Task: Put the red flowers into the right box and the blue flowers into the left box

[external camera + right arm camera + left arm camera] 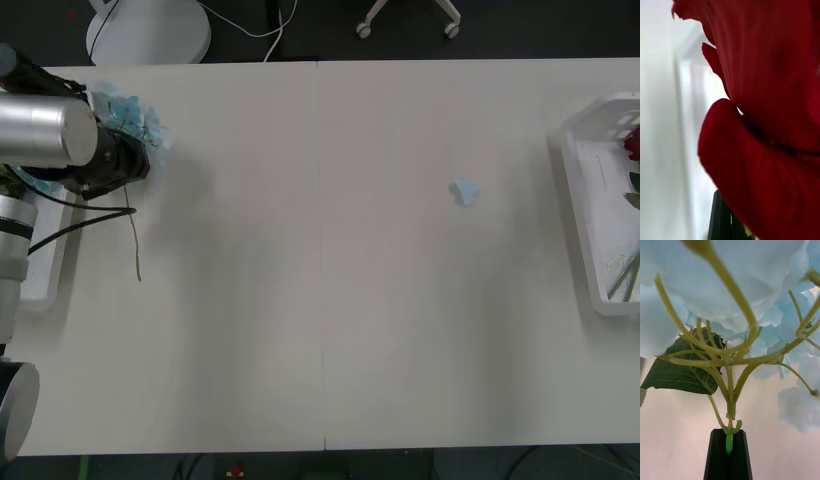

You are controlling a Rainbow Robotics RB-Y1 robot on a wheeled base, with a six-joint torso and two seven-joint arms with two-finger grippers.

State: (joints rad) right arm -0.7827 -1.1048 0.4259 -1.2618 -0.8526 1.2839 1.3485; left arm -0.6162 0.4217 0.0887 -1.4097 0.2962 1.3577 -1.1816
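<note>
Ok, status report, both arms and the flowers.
Left gripper shut on blue flower stem, over table just right of left box. Right gripper cannot be judged; red flower in right box. Nothing blocking.

No legible text, label, brand, number or sign appears in any view. The left box (45, 275), at 9 o'clock on the table (320, 260), has no readable marks on its visible rim. The right box (585, 215), at 3 o'clock, carries none either. The surfaces seen close up in the two wrist views bear no lettering.
</note>
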